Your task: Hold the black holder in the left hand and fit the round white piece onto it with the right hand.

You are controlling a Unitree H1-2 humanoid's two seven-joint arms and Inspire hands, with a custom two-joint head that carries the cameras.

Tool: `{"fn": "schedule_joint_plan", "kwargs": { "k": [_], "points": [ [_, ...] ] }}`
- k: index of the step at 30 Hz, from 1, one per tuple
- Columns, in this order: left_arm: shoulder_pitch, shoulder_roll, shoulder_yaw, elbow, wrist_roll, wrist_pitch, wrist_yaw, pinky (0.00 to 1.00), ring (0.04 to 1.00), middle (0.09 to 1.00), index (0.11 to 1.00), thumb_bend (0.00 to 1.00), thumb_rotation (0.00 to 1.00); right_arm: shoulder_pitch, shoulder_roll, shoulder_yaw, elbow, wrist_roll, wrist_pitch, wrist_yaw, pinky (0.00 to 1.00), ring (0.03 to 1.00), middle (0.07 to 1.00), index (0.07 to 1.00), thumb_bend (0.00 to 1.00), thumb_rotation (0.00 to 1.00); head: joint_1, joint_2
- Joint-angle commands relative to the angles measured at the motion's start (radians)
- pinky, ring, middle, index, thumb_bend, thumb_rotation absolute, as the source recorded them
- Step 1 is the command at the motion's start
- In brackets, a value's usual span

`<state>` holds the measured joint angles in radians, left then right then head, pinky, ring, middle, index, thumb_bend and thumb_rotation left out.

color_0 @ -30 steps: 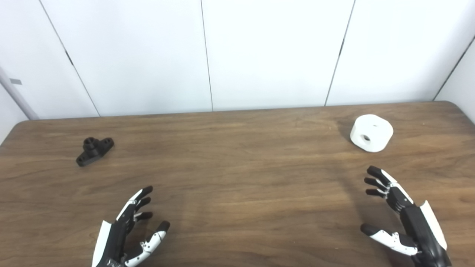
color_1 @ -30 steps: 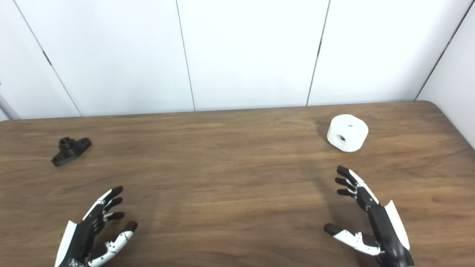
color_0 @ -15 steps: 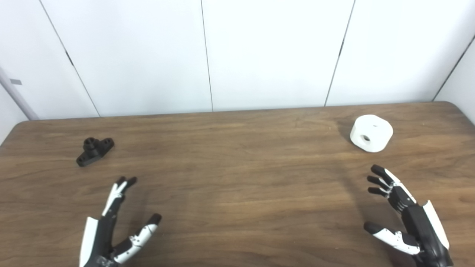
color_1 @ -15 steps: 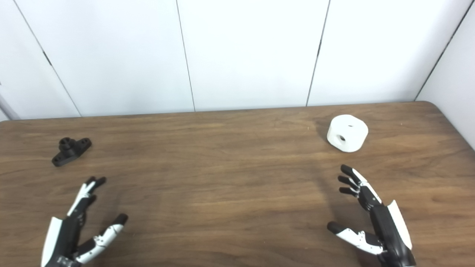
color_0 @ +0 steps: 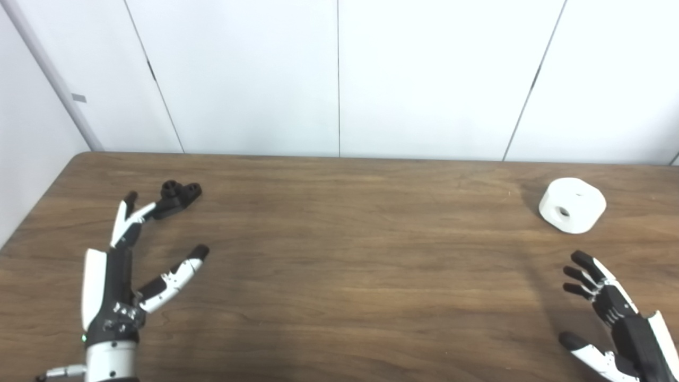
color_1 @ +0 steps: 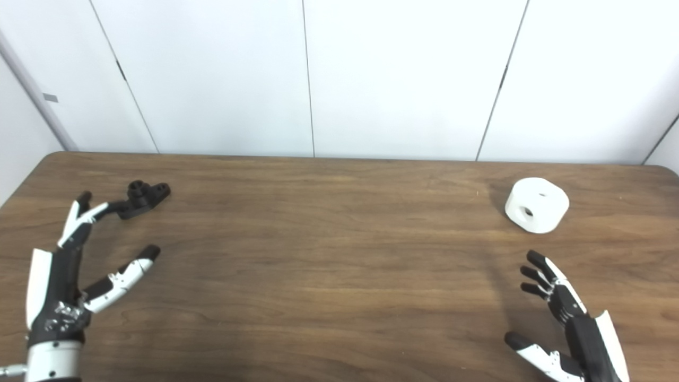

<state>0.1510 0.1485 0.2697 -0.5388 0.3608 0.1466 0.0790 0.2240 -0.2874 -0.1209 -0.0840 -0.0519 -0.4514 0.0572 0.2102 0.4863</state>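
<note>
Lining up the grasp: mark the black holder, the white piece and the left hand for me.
black holder [color_0: 177,193], left eye view, on its raised hub.
round white piece [color_0: 575,199], left eye view, on its flat top face.
left hand [color_0: 114,281], left eye view, on the palm's black back.

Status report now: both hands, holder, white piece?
Left hand open, fingertips at holder. Right hand open, short of white piece. Nothing in between.

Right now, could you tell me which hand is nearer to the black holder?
Left. The left hand reaches its fingertips beside the black holder; the right hand hangs far across the table.
</note>
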Motion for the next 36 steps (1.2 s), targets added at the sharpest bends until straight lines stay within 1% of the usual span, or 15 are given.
{"fn": "schedule_joint_plan", "kwargs": {
  "k": [1, 3, 5, 7, 10, 12, 14, 18, 20, 22, 25, 29, 33, 34, 36],
  "points": [
    [-0.03, 0.04, 0.032, -0.051, 0.02, 0.018, 0.012, 1.0, 1.0, 1.0, 0.811, 0.71, 0.25, -0.005, 0.015, 0.011, 0.12, 0.011, -0.017, -0.004, 0.79, 0.868, 0.922, 0.917, 0.65, 0.61, 0.014, 0.005],
    [-0.046, 0.068, 0.047, -0.062, 0.018, 0.061, -0.014, 1.0, 1.0, 1.0, 0.818, 0.71, 0.26, -0.007, 0.012, 0.011, 0.124, 0.015, -0.016, -0.003, 0.79, 0.869, 0.921, 0.917, 0.62, 0.6, 0.026, 0.005],
    [-0.061, 0.1, 0.054, -0.063, 0.018, 0.097, -0.036, 1.0, 1.0, 1.0, 0.803, 0.73, 0.28, -0.01, 0.009, 0.01, 0.129, 0.017, -0.018, -0.002, 0.8, 0.871, 0.92, 0.92, 0.6, 0.58, 0.038, 0.005],
    [-0.079, 0.128, 0.061, -0.049, 0.008, 0.117, -0.046, 1.0, 1.0, 1.0, 0.776, 0.77, 0.28, -0.013, 0.007, 0.009, 0.134, 0.025, -0.018, 0.003, 0.81, 0.88, 0.926, 0.925, 0.6, 0.59, 0.052, 0.003],
    [-0.107, 0.16, 0.066, -0.033, 0.009, 0.149, -0.056, 1.0, 1.0, 1.0, 0.76, 0.81, 0.29, -0.019, 0.003, 0.008, 0.14, 0.031, -0.017, 0.008, 0.82, 0.886, 0.929, 0.928, 0.6, 0.6, 0.073, 0.004],
    [-0.128, 0.178, 0.065, -0.026, 0.009, 0.167, -0.064, 1.0, 1.0, 1.0, 0.758, 0.81, 0.28, -0.023, 0.0, 0.006, 0.147, 0.033, -0.017, 0.008, 0.81, 0.881, 0.927, 0.927, 0.6, 0.61, 0.089, 0.005],
    [-0.147, 0.197, 0.059, -0.026, 0.018, 0.203, -0.079, 1.0, 1.0, 1.0, 0.763, 0.83, 0.27, -0.027, -0.002, 0.005, 0.153, 0.05, -0.017, 0.017, 0.82, 0.887, 0.932, 0.933, 0.61, 0.61, 0.107, 0.004],
    [-0.19, 0.231, 0.042, -0.029, 0.05, 0.299, -0.121, 1.0, 1.0, 1.0, 0.772, 0.88, 0.28, -0.036, -0.007, 0.0, 0.166, 0.069, -0.018, 0.032, 0.82, 0.899, 0.95, 0.945, 0.61, 0.63, 0.152, -0.003],
    [-0.207, 0.235, 0.041, -0.025, 0.07, 0.32, -0.145, 1.0, 1.0, 1.0, 0.772, 0.9, 0.27, -0.039, -0.009, -0.005, 0.176, 0.069, -0.018, 0.031, 0.83, 0.902, 0.951, 0.946, 0.63, 0.65, 0.175, -0.007],
    [-0.223, 0.23, 0.046, -0.013, 0.085, 0.323, -0.166, 1.0, 1.0, 1.0, 0.773, 0.9, 0.24, -0.042, -0.01, -0.01, 0.183, 0.067, -0.018, 0.028, 0.83, 0.9, 0.945, 0.938, 0.65, 0.68, 0.205, -0.011],
    [-0.238, 0.227, 0.05, 0.005, 0.108, 0.323, -0.191, 1.0, 1.0, 1.0, 0.772, 0.91, 0.25, -0.045, -0.013, -0.016, 0.19, 0.067, -0.018, 0.032, 0.84, 0.903, 0.943, 0.941, 0.64, 0.7, 0.237, -0.014],
    [-0.246, 0.215, 0.052, 0.023, 0.131, 0.323, -0.206, 0.98, 1.0, 1.0, 0.772, 0.91, 0.25, -0.048, -0.02, -0.023, 0.203, 0.078, -0.018, 0.039, 0.86, 0.912, 0.948, 0.948, 0.62, 0.7, 0.28, -0.019],
    [-0.258, 0.195, 0.059, 0.043, 0.161, 0.323, -0.233, 0.98, 1.0, 1.0, 0.783, 0.92, 0.26, -0.049, -0.025, -0.028, 0.207, 0.08, -0.017, 0.041, 0.87, 0.914, 0.947, 0.949, 0.63, 0.71, 0.304, -0.021],
    [-0.262, 0.192, 0.06, 0.049, 0.176, 0.323, -0.242, 0.98, 1.0, 1.0, 0.785, 0.93, 0.26, -0.049, -0.027, -0.03, 0.21, 0.08, -0.017, 0.043, 0.87, 0.914, 0.947, 0.952, 0.6, 0.71, 0.315, -0.022],
    [-0.269, 0.185, 0.065, 0.061, 0.201, 0.323, -0.261, 0.96, 1.0, 1.0, 0.789, 0.93, 0.27, -0.052, -0.031, -0.031, 0.216, 0.086, -0.018, 0.052, 0.88, 0.916, 0.95, 0.959, 0.59, 0.71, 0.321, -0.023]
  ]
}}
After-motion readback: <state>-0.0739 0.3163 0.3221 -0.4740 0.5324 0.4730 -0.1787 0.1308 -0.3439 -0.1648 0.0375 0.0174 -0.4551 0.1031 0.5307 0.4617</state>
